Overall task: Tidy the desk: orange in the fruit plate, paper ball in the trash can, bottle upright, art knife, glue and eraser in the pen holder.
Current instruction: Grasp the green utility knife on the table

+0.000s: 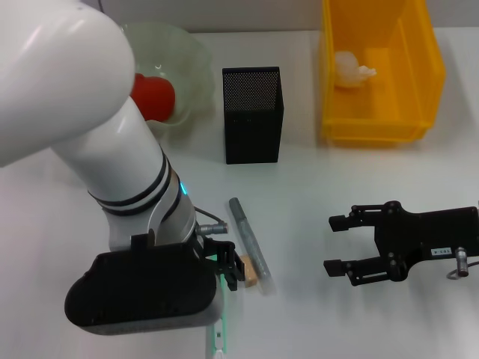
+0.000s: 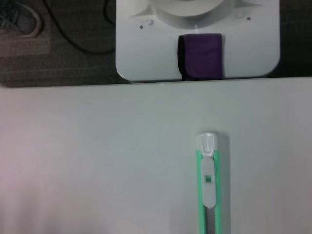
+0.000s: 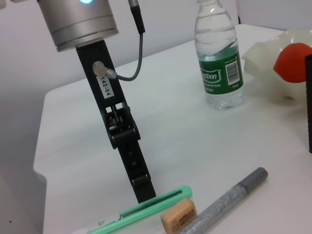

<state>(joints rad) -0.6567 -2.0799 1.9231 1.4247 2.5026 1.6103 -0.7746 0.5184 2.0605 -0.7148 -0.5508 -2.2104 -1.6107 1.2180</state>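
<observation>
Right wrist view: art knife lies flat on the bench, green w/ a white end, and my left fingers are down on it, tip touching its upper edge near the mid-length. Can't tell whether they're spread or closed; only one black finger shows there. The eraser sits just beside the knife, and the glue, a grey glittery stick, lies just beside the eraser on its far side. In the left wrist view the knife runs lengthwise on bare white bench, my own fingers not in shot.

Head view: knife pokes out under my left arm at the near edge, w/ eraser and glue right next to it. Pen holder, black mesh, stands upright farther back. Orange is already in the fruit plate, behind my left arm. Bottle stands upright, near the plate. Paper ball lies in the yellow trash can at far right.

My right fingers hover over the bench on the right, spread wide, holding nothing, well apart from the knife.
</observation>
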